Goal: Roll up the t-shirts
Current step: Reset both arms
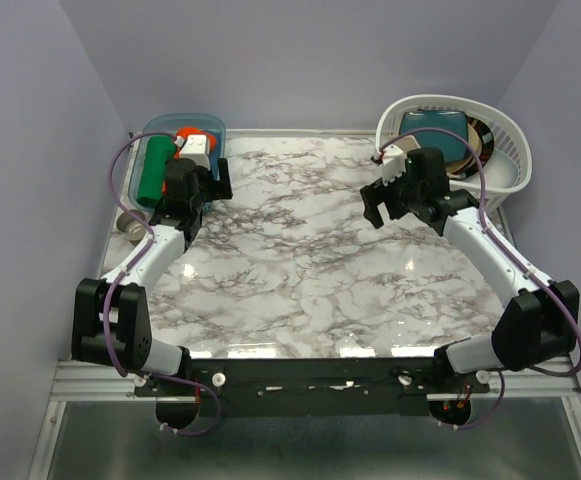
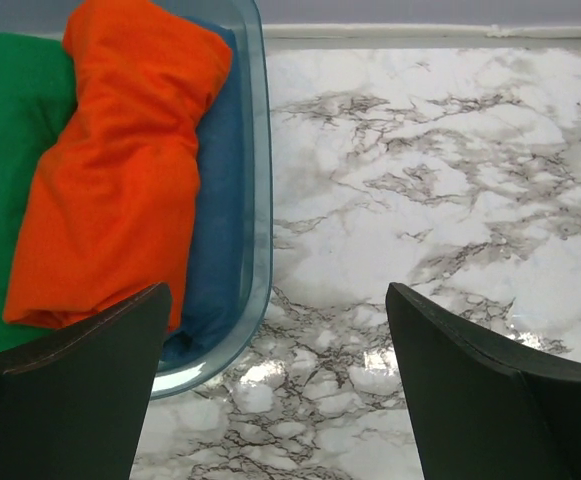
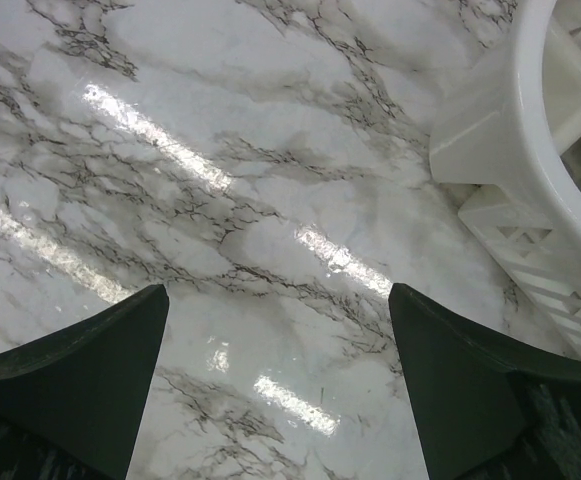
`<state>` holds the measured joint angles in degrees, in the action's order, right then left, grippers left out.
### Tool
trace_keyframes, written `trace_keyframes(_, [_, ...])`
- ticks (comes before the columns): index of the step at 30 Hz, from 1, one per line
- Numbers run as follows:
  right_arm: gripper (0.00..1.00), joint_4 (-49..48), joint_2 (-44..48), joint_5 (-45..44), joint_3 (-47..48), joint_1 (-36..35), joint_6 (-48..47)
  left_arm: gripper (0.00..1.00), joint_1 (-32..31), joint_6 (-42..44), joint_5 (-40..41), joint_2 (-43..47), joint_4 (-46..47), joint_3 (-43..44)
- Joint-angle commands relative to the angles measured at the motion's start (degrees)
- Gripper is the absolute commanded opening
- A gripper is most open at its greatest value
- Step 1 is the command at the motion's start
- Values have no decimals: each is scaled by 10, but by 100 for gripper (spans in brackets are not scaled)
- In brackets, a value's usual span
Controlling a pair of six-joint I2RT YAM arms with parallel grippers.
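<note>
Top external view has the 2 arms stretched over the marble table (image 1: 300, 270), the left one toward a clear plastic bin (image 1: 170, 122) at the far left corner, the right one near a white laundry basket (image 1: 510, 140) at the far right corner.

From the left wrist camera, the left gripper (image 2: 275, 295) stands spread wide and holds nothing. One finger hangs over the near end of the bin and the other over bare marble.

All 3 t-shirts lie inside the bin. The orange-red t-shirt (image 2: 120, 180) is a long bundle in the middle (it looks rolled, though its ends are not clear). It rests partly on the blue t-shirt (image 2: 220, 230), which lies against the bin wall nearest the open table. The green t-shirt (image 2: 5, 150) touches the orange-red one on the other side.

From the right wrist camera, the right gripper (image 3: 277, 295) is likewise wide and empty above bare marble. The basket's latticed wall is just beside it.
</note>
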<state>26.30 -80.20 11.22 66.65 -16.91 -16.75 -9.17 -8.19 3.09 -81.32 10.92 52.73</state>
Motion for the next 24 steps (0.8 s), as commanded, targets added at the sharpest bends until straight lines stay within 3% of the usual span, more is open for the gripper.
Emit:
trace_keyframes(1, [100, -3, -25, 9, 49, -2, 17, 99, -13, -5, 45, 14, 60, 7])
trace_keyframes(9, [100, -7, -43, -5, 65, -2, 11, 99, -19, 2, 9, -19, 60, 40])
trace_keyframes(24, [100, -22, 19, -38, 3, -2, 46, 99, -30, -19, -30, -86, 42, 107])
